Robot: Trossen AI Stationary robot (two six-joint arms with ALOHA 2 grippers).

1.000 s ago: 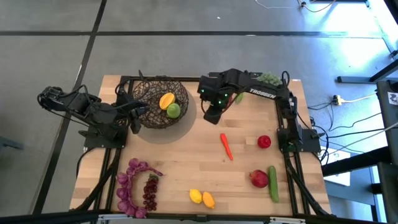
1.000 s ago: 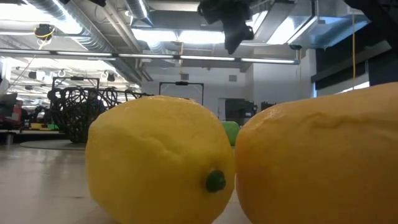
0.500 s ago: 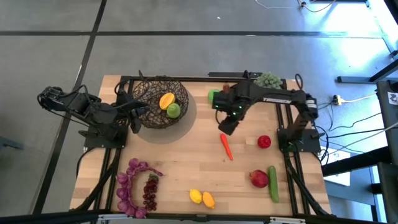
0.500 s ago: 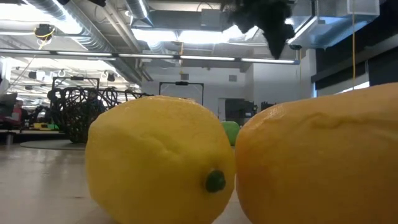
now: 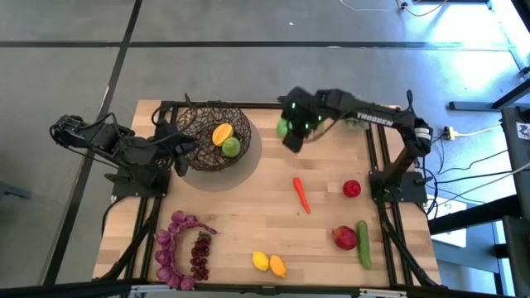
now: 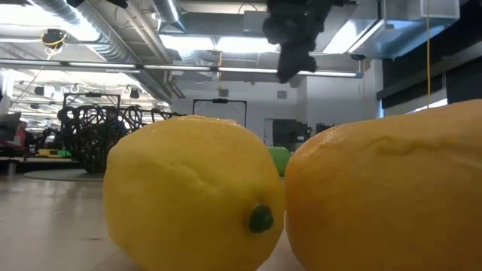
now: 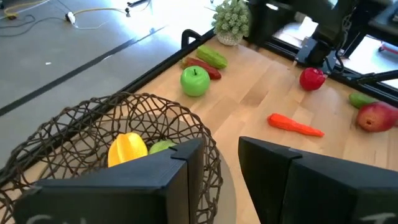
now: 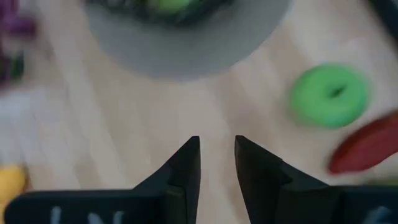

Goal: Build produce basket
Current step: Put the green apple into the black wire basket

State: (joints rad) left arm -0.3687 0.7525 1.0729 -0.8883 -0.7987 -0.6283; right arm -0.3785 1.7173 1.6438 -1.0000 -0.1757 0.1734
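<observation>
Basket (image 5: 213, 134) beside left jaws (image 5: 184, 149); right jaws (image 8: 217, 149) slightly parted, empty

Right claw (image 5: 291, 141) raised mid-table, fingers slightly apart (empty); left claw (image 5: 184, 149) raised, still

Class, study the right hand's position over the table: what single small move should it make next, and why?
Probably shift the right hand sideways over the green apple and lower it. The hand is empty with a narrow gap between its fingers, the apple sits loose on the table just beside it, and the basket holds only two pieces.
</observation>
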